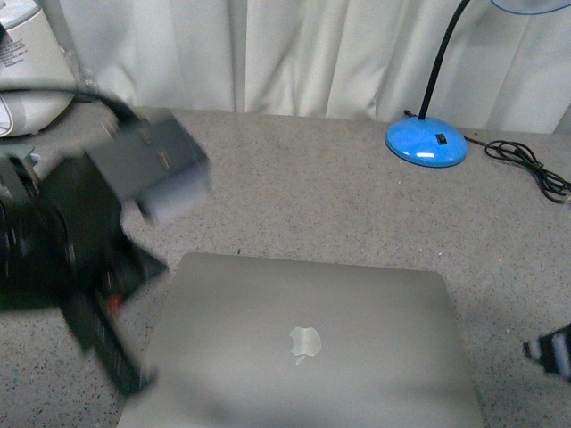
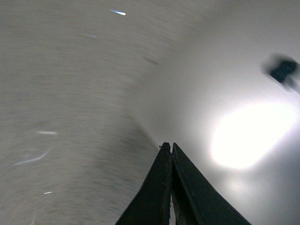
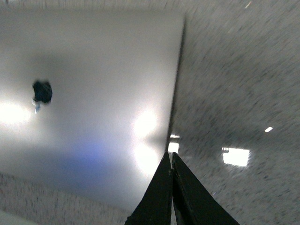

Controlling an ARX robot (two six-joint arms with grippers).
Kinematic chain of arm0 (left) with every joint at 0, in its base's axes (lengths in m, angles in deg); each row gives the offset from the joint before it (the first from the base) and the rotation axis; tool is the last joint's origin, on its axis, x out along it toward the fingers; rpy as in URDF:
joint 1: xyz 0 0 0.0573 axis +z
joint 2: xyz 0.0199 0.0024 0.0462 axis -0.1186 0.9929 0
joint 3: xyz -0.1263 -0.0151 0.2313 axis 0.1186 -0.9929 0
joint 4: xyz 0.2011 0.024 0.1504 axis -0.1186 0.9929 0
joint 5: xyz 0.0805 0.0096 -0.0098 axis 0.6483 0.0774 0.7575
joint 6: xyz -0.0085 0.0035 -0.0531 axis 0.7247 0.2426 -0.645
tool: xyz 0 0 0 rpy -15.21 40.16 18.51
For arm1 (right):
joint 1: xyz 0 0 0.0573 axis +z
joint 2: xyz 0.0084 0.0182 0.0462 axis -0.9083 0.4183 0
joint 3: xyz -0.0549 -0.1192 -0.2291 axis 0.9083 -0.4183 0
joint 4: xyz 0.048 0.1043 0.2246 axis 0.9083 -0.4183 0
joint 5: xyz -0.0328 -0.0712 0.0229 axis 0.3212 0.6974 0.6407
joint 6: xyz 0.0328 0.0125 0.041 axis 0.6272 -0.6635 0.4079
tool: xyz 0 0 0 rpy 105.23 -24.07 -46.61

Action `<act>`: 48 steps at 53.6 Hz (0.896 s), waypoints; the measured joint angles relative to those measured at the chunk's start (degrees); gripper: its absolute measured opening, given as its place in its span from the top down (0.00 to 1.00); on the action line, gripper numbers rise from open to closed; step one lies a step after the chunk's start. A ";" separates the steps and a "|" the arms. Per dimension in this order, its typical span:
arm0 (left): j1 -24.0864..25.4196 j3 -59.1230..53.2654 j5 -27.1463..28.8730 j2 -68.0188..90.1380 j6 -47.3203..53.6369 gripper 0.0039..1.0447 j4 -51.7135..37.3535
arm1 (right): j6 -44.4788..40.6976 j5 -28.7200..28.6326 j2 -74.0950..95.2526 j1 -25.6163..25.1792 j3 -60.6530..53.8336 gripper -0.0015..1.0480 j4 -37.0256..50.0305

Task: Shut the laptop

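Observation:
The laptop (image 1: 312,348) lies shut on the speckled grey table (image 1: 312,178), silver lid up, with the apple logo (image 1: 304,344) showing. My left gripper (image 1: 129,374), motion-blurred, is shut and empty at the lid's left edge. In the left wrist view its tips (image 2: 168,146) hang over the lid's corner (image 2: 225,70). My right gripper (image 1: 546,349) is shut and empty, just off the laptop's right side. In the right wrist view its tips (image 3: 169,154) are beside the lid's edge (image 3: 93,93).
A blue lamp base (image 1: 426,143) with a black gooseneck stands at the back right, and its black cord (image 1: 526,165) trails to the right. A white appliance (image 1: 22,80) stands at the back left. A white curtain (image 1: 312,53) hangs behind the table.

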 joint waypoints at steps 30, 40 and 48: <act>10.95 -26.73 20.72 -35.39 -32.13 0.96 -27.50 | -4.35 14.12 -52.43 -7.50 -22.25 0.99 4.98; 1.42 -33.20 26.67 -46.84 -34.36 0.96 -29.73 | -8.15 17.38 -61.72 -3.91 -24.92 0.99 7.93; 4.79 -33.55 17.27 -55.89 -32.94 0.96 -23.21 | -8.33 12.61 -75.38 -7.72 -27.98 0.99 9.29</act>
